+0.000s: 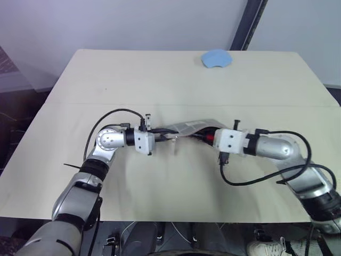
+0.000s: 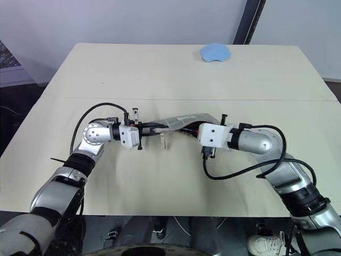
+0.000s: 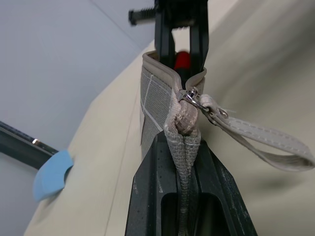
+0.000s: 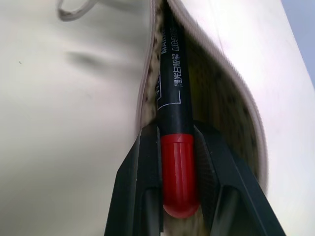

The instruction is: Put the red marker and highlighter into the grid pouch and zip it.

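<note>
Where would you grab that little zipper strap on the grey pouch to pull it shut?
Probably by the loose zipper strap near its free looped end, coming from the open side away from the left gripper, which is pinching the grid pouch end just beside the slider. The strap hangs clear of the fabric there, flat and thin, so two fingers could close across its faces.

Both head views looked steeply down over the table (image 1: 176,80) from above. Each wrist camera sat close, sighting along its fingers from opposite ends of the grid pouch (image 3: 157,105), which all views shared.
</note>
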You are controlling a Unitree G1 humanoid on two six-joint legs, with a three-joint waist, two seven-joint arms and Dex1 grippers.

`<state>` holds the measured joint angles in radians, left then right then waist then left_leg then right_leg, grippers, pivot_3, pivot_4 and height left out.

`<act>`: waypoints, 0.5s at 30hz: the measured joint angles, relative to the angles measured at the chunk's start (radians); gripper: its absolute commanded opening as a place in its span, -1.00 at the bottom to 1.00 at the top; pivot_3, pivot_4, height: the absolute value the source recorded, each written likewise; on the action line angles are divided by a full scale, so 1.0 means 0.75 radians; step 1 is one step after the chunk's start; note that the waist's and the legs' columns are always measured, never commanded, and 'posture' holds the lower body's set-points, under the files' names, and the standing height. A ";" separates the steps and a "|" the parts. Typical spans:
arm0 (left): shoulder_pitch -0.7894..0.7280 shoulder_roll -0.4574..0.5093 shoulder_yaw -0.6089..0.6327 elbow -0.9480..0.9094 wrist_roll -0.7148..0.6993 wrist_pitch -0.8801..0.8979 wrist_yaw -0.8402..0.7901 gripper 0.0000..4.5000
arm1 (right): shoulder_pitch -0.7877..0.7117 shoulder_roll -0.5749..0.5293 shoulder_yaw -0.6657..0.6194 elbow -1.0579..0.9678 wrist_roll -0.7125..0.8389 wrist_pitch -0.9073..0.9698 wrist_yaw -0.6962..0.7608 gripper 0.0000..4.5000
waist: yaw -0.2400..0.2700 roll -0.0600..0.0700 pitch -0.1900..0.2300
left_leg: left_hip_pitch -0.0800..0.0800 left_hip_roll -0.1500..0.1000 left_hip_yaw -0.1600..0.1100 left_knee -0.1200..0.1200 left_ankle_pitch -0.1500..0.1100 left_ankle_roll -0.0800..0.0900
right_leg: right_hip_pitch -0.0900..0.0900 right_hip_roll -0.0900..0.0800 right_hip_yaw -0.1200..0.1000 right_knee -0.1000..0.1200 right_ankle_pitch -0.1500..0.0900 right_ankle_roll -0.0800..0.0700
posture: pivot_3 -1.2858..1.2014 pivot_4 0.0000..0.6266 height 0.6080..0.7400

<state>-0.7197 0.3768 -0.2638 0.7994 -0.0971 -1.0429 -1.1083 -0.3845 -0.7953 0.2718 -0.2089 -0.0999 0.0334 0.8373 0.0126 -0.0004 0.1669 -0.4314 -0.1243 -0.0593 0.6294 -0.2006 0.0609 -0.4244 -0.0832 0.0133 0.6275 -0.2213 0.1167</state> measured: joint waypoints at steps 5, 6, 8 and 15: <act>-0.002 -0.020 0.001 -0.015 -0.027 0.004 -0.028 -1.00 | -0.056 0.056 0.031 0.128 -0.057 -0.196 -0.008 -0.04 | 0.003 0.000 0.000 | 0.000 0.000 0.000 0.000 0.000 0.000 | 0.000 0.000 0.000 0.000 0.000 0.000 | 0.03 -0.52 0.99; -0.003 -0.025 0.001 -0.015 -0.025 0.005 -0.027 -1.00 | -0.042 0.055 0.018 0.128 -0.056 -0.215 -0.012 0.18 | 0.004 0.000 0.000 | 0.000 -0.001 0.000 0.000 0.000 0.000 | 0.000 0.000 0.000 0.000 0.000 0.000 | 0.03 -0.52 0.99; -0.003 -0.022 0.001 -0.012 -0.014 0.005 -0.024 -1.00 | 0.014 0.053 -0.037 0.115 -0.033 -0.219 -0.028 0.57 | 0.005 0.000 0.000 | 0.000 -0.001 0.000 -0.001 0.000 0.000 | 0.000 0.000 0.000 0.000 0.000 0.000 | 0.03 -0.52 0.99; 0.024 -0.006 0.008 -0.016 0.048 0.026 0.054 -1.00 | 0.370 0.052 -0.438 -0.363 0.444 0.232 -0.053 0.97 | 0.002 0.000 0.000 | 0.000 0.000 -0.001 -0.002 0.000 0.000 | -0.001 0.000 0.001 0.003 0.000 0.000 | 0.03 -0.52 0.99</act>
<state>-0.7018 0.3723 -0.2582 0.7876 -0.0608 -1.0234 -1.0681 -0.1069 -0.7567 -0.0568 -0.4809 0.2332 0.2073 0.7978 0.0141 -0.0003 0.1668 -0.4318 -0.1241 -0.0600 0.6278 -0.2008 0.0609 -0.4254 -0.0829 0.0140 0.6295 -0.2211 0.1168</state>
